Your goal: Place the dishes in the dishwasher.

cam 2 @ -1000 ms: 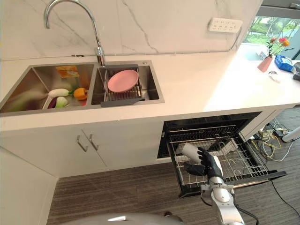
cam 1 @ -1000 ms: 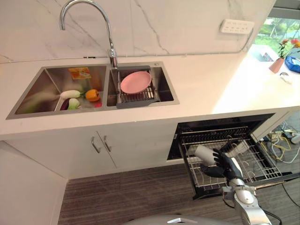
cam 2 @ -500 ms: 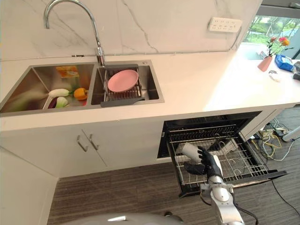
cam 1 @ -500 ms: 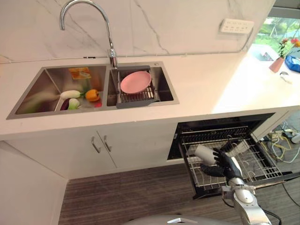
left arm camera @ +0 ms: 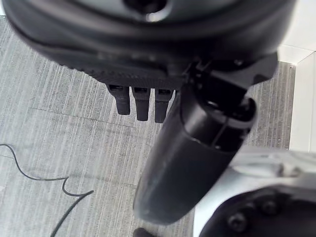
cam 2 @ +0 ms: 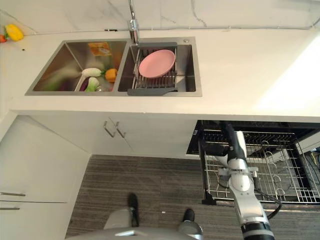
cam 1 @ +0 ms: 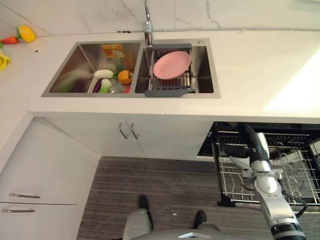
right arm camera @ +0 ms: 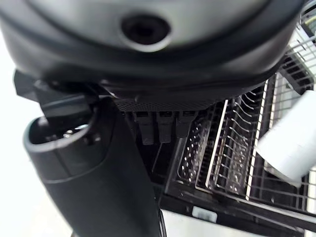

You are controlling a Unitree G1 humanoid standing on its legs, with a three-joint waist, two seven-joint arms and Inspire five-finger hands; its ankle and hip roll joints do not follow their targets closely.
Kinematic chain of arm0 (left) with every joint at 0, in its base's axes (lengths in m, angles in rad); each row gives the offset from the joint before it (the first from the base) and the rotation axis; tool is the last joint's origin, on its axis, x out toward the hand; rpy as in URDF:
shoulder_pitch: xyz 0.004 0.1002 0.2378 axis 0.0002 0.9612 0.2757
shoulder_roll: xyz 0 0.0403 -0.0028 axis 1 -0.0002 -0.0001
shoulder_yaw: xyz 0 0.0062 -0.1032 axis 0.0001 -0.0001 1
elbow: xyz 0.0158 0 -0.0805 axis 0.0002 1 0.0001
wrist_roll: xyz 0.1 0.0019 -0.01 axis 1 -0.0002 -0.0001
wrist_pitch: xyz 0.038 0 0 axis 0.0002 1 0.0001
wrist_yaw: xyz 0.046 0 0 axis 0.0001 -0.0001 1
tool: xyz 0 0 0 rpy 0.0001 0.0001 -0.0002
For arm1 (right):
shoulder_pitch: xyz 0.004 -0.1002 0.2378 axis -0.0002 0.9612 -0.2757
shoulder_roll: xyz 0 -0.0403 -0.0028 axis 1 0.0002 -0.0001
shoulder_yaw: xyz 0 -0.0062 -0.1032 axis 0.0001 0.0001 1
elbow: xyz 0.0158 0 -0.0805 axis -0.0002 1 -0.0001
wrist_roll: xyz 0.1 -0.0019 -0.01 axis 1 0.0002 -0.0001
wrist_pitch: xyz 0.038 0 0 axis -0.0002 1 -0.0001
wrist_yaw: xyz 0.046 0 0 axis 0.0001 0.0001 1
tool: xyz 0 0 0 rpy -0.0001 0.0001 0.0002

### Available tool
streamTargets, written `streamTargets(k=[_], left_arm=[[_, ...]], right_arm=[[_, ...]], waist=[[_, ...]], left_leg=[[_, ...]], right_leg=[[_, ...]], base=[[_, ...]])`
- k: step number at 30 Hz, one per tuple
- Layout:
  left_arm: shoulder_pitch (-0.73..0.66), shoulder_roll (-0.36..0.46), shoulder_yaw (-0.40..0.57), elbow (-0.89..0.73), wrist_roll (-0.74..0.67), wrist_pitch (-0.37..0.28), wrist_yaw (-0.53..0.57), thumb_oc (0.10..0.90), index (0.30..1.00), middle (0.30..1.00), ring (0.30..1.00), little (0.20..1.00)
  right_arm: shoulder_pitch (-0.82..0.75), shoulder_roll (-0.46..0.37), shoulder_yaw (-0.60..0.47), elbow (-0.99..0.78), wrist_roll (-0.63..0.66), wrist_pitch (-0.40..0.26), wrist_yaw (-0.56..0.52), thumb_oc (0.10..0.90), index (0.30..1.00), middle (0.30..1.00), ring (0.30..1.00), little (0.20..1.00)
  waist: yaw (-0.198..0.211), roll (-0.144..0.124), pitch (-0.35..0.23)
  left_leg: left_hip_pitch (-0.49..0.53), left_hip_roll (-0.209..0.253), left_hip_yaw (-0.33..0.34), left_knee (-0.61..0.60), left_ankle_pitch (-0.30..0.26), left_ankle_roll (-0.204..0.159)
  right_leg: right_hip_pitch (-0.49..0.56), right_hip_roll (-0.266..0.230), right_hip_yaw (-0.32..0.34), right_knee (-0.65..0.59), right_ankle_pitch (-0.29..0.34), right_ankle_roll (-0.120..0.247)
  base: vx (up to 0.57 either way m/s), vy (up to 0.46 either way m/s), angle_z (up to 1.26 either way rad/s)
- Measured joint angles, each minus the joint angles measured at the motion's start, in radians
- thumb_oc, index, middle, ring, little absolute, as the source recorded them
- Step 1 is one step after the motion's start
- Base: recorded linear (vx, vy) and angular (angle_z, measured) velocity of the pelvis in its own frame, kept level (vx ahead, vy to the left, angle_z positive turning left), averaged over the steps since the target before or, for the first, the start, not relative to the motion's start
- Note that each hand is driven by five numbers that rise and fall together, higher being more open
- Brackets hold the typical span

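right hand (right arm camera: 163,126) over dishwasher rack (cam 1: 295,175), fingers straight, holding nothing | left hand (left arm camera: 140,101) above floor, fingers straight, empty | white cup (right arm camera: 289,143) lay in rack | pink plate (cam 1: 171,64) on sink drainer (cam 1: 167,90)

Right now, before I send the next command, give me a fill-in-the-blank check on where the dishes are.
The pink plate sits in the ___ basin of the sink. The vegetables lie in the ___ basin. The white cup lies on the wire rack of the open ___.
Missing words: right; left; dishwasher.
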Motion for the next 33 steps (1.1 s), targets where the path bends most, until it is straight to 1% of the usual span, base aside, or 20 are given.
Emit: streamTargets(k=[3, 4, 5, 6, 7, 9, 11, 12, 13, 14, 15, 18, 20, 22, 24, 25, 26, 27, 31, 33], left_arm=[[-0.010, -0.014, 0.020, 0.014, -0.026, 0.006, 0.009, 0.800, 0.900, 0.900, 0.900, 0.900], [-0.023, -0.017, 0.050, 0.053, -0.042, 0.016, 0.007, 0.800, 0.900, 0.900, 0.900, 0.900], [-0.038, -0.009, 0.055, 0.060, -0.041, 0.024, 0.006, 0.800, 0.900, 0.900, 0.900, 0.900], [-0.057, 0.009, 0.055, 0.059, -0.041, 0.024, 0.011, 0.800, 0.900, 0.900, 0.900, 0.900], [-0.061, 0.018, 0.037, 0.059, -0.028, 0.031, 0.017, 0.800, 0.900, 0.900, 0.900, 0.900], [-0.061, 0.029, 0.019, 0.061, -0.010, 0.046, 0.023, 0.800, 0.900, 0.900, 0.900, 0.900], [-0.051, 0.022, 0.001, 0.064, -0.011, 0.050, 0.028, 0.800, 0.900, 0.900, 0.900, 0.900], [-0.043, 0.031, -0.009, 0.048, -0.014, 0.054, 0.032, 0.800, 0.900, 0.900, 0.900, 0.900], [-0.015, 0.017, -0.006, 0.026, -0.020, 0.054, 0.037, 0.800, 0.900, 0.900, 0.900, 0.900], [-0.007, 0.012, -0.009, 0.024, -0.019, 0.053, 0.040, 0.800, 0.900, 0.900, 0.900, 0.900], [-0.001, 0.004, -0.014, 0.027, -0.019, 0.052, 0.047, 0.800, 0.900, 0.900, 0.900, 0.900], [0.001, 0.019, -0.026, 0.010, -0.027, 0.040, 0.064, 0.800, 0.900, 0.900, 0.900, 0.900], [0.000, 0.015, -0.039, 0.006, -0.031, 0.043, 0.073, 0.800, 0.900, 0.900, 0.900, 0.900], [0.002, 0.011, -0.049, 0.018, -0.031, 0.043, 0.073, 0.800, 0.900, 0.900, 0.900, 0.900], [0.013, 0.013, -0.047, 0.017, -0.016, 0.044, 0.072, 0.800, 0.900, 0.900, 0.900, 0.900], [0.024, 0.018, -0.046, 0.017, -0.008, 0.043, 0.072, 0.800, 0.900, 0.900, 0.900, 0.900], [0.050, 0.036, -0.043, 0.015, 0.004, 0.042, 0.072, 0.800, 0.900, 0.900, 0.900, 0.900], [0.055, 0.040, -0.037, 0.016, 0.008, 0.042, 0.072, 0.800, 0.900, 0.900, 0.900, 0.900], [0.063, 0.000, -0.049, 0.016, 0.050, 0.044, 0.073, 0.800, 0.900, 0.900, 0.900, 0.900], [0.064, -0.006, -0.047, 0.016, 0.068, 0.044, 0.073, 0.800, 0.900, 0.900, 0.900, 0.900]], right_arm=[[0.015, 0.007, -0.039, 0.000, 0.002, 0.003, -0.037, 0.800, 0.900, 0.900, 0.900, 0.900], [0.034, 0.033, -0.055, -0.008, 0.001, 0.005, -0.049, 0.800, 0.900, 0.900, 0.900, 0.900], [0.057, 0.057, -0.070, -0.021, 0.001, 0.005, -0.049, 0.800, 0.900, 0.900, 0.900, 0.900], [0.084, 0.071, -0.071, -0.036, 0.000, 0.005, -0.048, 0.800, 0.900, 0.900, 0.900, 0.900], [0.093, 0.080, -0.070, -0.043, 0.000, 0.007, -0.045, 0.800, 0.900, 0.900, 0.900, 0.900], [0.118, 0.136, -0.052, -0.073, 0.001, 0.026, -0.044, 0.800, 0.900, 0.900, 0.900, 0.900], [0.128, 0.157, -0.041, -0.068, 0.001, 0.030, -0.044, 0.800, 0.900, 0.900, 0.900, 0.900], [0.143, 0.173, -0.034, -0.066, 0.000, 0.030, -0.048, 0.800, 0.900, 0.900, 0.900, 0.900], [0.129, 0.192, -0.037, -0.064, 0.000, 0.031, -0.060, 0.800, 0.900, 0.900, 0.900, 0.900], [0.138, 0.207, -0.032, -0.063, 0.001, 0.029, -0.078, 0.800, 0.900, 0.900, 0.900, 0.900], [0.150, 0.207, -0.028, -0.062, 0.001, 0.029, -0.090, 0.800, 0.900, 0.900, 0.900, 0.900], [0.156, 0.199, -0.036, -0.042, 0.003, 0.029, -0.125, 0.800, 0.900, 0.900, 0.900, 0.900], [0.144, 0.217, -0.078, 0.006, 0.044, 0.004, -0.138, 0.800, 0.900, 0.900, 0.900, 0.900], [0.144, 0.215, -0.127, 0.022, 0.078, 0.010, -0.197, 0.800, 0.900, 0.900, 0.900, 0.900], [0.154, 0.217, -0.164, 0.024, 0.076, 0.010, -0.237, 0.800, 0.900, 0.900, 0.900, 0.900], [0.176, 0.217, -0.188, 0.025, 0.075, 0.010, -0.253, 0.800, 0.900, 0.900, 0.900, 0.900], [0.211, 0.215, -0.205, 0.028, 0.070, 0.010, -0.282, 0.800, 0.900, 0.900, 0.900, 0.900], [0.213, 0.207, -0.222, 0.032, 0.068, 0.011, -0.289, 0.800, 0.900, 0.900, 0.900, 0.900], [0.204, 0.161, -0.235, -0.027, -0.017, 0.010, -0.315, 0.800, 0.900, 0.900, 0.900, 0.900], [0.213, 0.163, -0.229, -0.084, -0.024, 0.027, -0.312, 0.800, 0.900, 0.900, 0.900, 0.900]], waist=[[-0.003, 0.019, 0.014], [-0.007, 0.020, 0.010], [-0.012, -0.005, 0.014], [-0.016, -0.031, 0.021], [-0.019, -0.037, 0.025], [-0.040, -0.042, 0.022], [-0.053, -0.036, 0.019], [-0.056, -0.044, 0.021], [-0.056, -0.029, 0.023], [-0.065, -0.008, 0.019], [-0.071, 0.003, 0.011], [-0.084, 0.005, 0.005], [-0.096, 0.013, 0.001], [-0.125, 0.007, 0.000], [-0.141, -0.001, -0.006], [-0.145, -0.014, -0.020], [-0.147, -0.051, -0.063], [-0.146, -0.047, -0.073], [-0.142, 0.028, -0.120], [-0.140, 0.038, -0.125]], left_leg=[[0.025, 0.045, -0.021, -0.093, 0.057, -0.010], [0.058, 0.026, -0.012, -0.088, 0.144, -0.025], [0.063, -0.017, -0.006, -0.057, 0.180, -0.011], [0.066, -0.052, 0.008, -0.031, 0.175, 0.011], [0.080, -0.069, 0.014, -0.027, 0.166, 0.035], [0.144, -0.104, 0.070, -0.035, 0.129, 0.087], [0.180, -0.118, 0.090, -0.039, 0.097, 0.129], [0.217, -0.157, 0.122, -0.040, 0.076, 0.144], [0.243, -0.157, 0.157, -0.038, 0.062, 0.168], [0.273, -0.153, 0.158, -0.047, 0.052, 0.176], [0.295, -0.157, 0.158, -0.060, 0.018, 0.195], [0.334, -0.189, 0.166, -0.098, 0.007, 0.213], [0.336, -0.190, 0.153, -0.099, 0.001, 0.207], [0.351, -0.216, 0.147, -0.104, -0.018, 0.212], [0.374, -0.232, 0.146, -0.104, -0.016, 0.191], [0.392, -0.242, 0.134, -0.104, -0.025, 0.179], [0.419, -0.263, 0.121, -0.104, -0.044, 0.153], [0.437, -0.250, 0.120, -0.104, -0.056, 0.137], [0.429, -0.177, 0.121, -0.104, -0.067, 0.095], [0.439, -0.159, 0.120, -0.104, -0.073, 0.078]], right_leg=[[0.038, -0.020, 0.054, 0.003, -0.008, 0.050], [0.063, -0.057, 0.074, 0.006, -0.017, 0.085], [0.072, -0.099, 0.078, 0.026, -0.016, 0.095], [0.059, -0.144, 0.070, 0.080, -0.008, 0.090], [0.028, -0.168, 0.071, 0.138, 0.001, 0.078], [-0.040, -0.220, 0.121, 0.267, 0.159, 0.074], [-0.115, -0.232, 0.165, 0.390, 0.166, 0.097], [-0.163, -0.243, 0.168, 0.456, 0.257, 0.071], [-0.202, -0.261, 0.177, 0.509, 0.354, 0.081], [-0.211, -0.264, 0.158, 0.549, 0.333, 0.099], [-0.214, -0.249, 0.145, 0.564, 0.288, 0.135], [-0.257, -0.164, 0.114, 0.621, 0.074, 0.090], [-0.222, -0.049, 0.164, 0.375, -0.018, 0.097], [-0.258, -0.031, 0.165, 0.214, -0.011, 0.096], [-0.265, -0.045, 0.167, 0.164, 0.020, 0.101], [-0.260, -0.059, 0.168, 0.176, 0.038, 0.092], [-0.242, -0.067, 0.180, 0.167, 0.117, 0.057], [-0.230, -0.052, 0.182, 0.165, 0.162, 0.016], [-0.178, 0.037, 0.163, 0.033, 0.198, -0.005], [-0.155, 0.058, 0.159, 0.002, 0.208, -0.010]], base=[[0.32, 0.443, -0.31], [0.37, 0.550, -0.59], [0.24, 0.390, -0.43], [0.13, 0.305, -0.16], [0.15, 0.388, -0.33], [0.15, 0.362, -0.49], [0.13, 0.347, -0.37], [0.17, 0.428, -0.63], [0.18, 0.398, -0.64], [0.09, 0.168, -0.54], [0.10, 0.143, -0.24], [0.20, 0.059, -0.07], [0.13, 0.008, 0.11], [0.17, 0.006, 0.21], [0.09, -0.015, 0.25], [0.12, -0.028, 0.36], [0.13, -0.026, 0.25], [0.13, -0.027, 0.04], [0.12, -0.019, -0.13], [0.07, -0.020, -0.07]])
